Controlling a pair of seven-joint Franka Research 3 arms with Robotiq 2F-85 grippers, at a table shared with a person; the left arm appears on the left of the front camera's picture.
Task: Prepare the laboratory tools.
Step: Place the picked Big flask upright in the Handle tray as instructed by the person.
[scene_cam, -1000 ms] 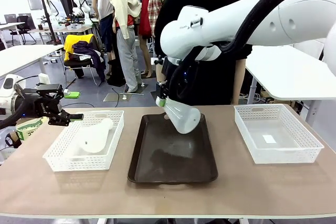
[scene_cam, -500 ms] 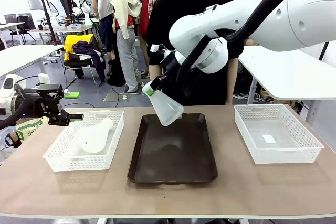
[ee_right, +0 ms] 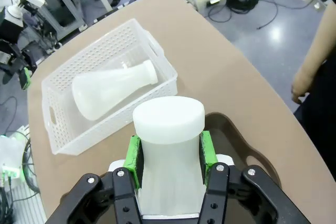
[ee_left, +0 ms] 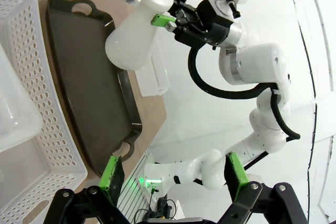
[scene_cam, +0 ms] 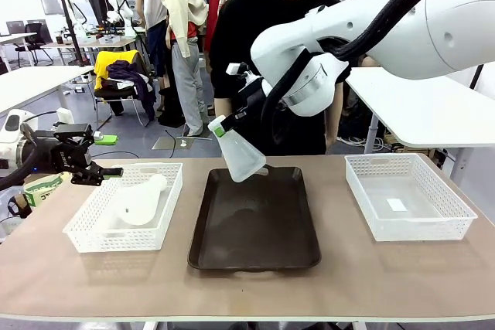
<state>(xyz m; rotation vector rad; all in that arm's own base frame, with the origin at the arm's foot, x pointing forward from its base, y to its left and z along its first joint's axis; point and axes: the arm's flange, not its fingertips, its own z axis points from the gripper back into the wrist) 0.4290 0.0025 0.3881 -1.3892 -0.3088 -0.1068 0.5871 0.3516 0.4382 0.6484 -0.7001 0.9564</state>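
Right hand [scene_cam: 219, 127] grips flask [scene_cam: 246, 161] above tray [scene_cam: 255, 229] on tan table [scene_cam: 402, 276]

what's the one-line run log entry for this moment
right hand: shut on flask neck, held tilted above tray | left hand: open, near left basket | second flask: lying in left basket

Item moved: you raised the right gripper [scene_cam: 220, 127], clamped on the neck of the translucent frosted-white conical flask [scene_cam: 244, 158], up and toward the robot's left. The flask went from low over the dark brown rectangular tray [scene_cam: 255, 241] to above its far edge. Tilt: you brought it nearer upright.
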